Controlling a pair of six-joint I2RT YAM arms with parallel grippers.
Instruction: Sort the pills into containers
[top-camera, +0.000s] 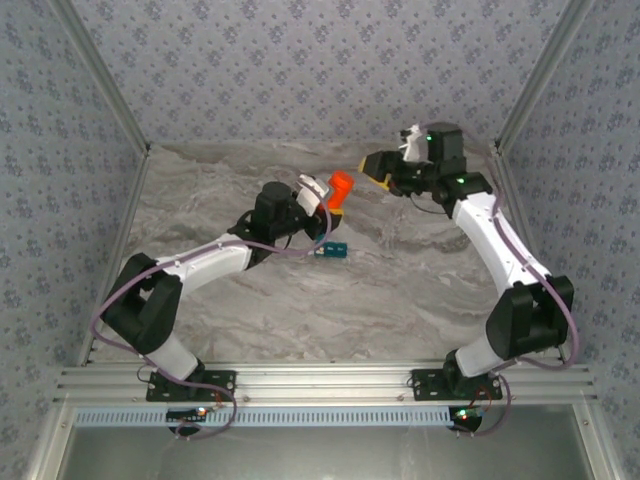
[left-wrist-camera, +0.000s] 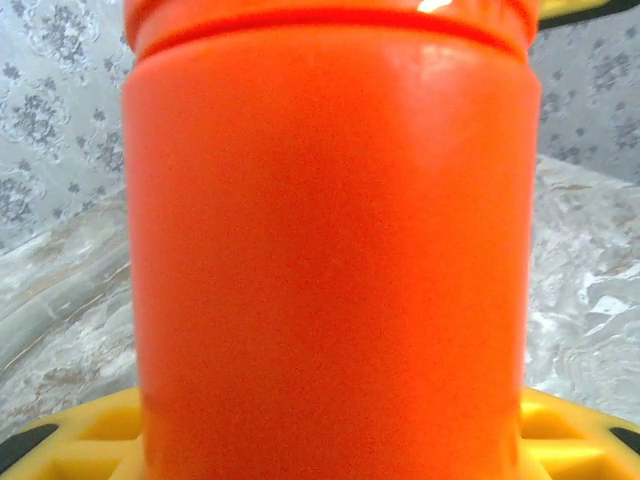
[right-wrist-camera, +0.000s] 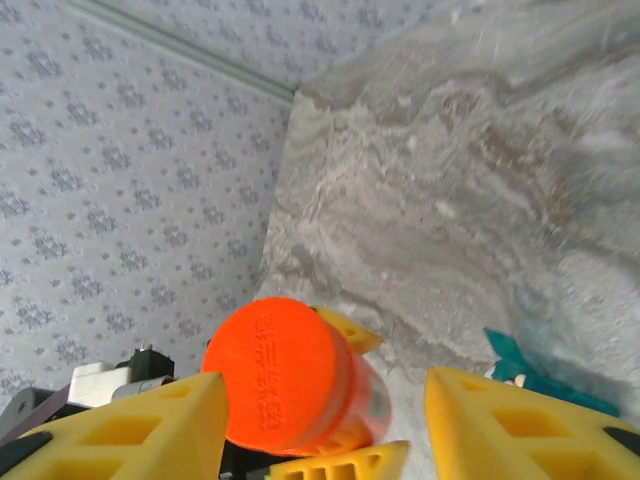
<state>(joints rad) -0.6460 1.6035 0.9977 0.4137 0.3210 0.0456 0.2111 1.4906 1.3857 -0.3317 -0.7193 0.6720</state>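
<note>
Orange raised lettering crosses the flat top of the cap, seen from the right wrist view, but the characters are too soft to read. The cap sits on the orange bottle, whose smooth side shows no label in the left wrist view.

The left gripper is clamped on this bottle at a middling width. Its yellow fingers press against the lower part of the body, and the bottle's wall stands close in front of the left wrist camera. The bottle stands roughly upright in that grip with the cap on top, near the middle of the marbled grey surface and towards its far side.

The right gripper hangs just to the right of the bottle and a little farther back, pointing left towards the cap. Its two yellow fingers stand apart with a clear gap between them and hold nothing. In its own wrist view the cap lies in that gap, close to the left-hand finger, though whether they touch cannot be told.

The teal box lies flat on the surface just nearer than the bottle and the left gripper, apart from both grippers. Its long axis runs roughly left to right. From above it is too small for its compartments to be made out, and only a blurred teal edge shows in the right wrist view.
</note>
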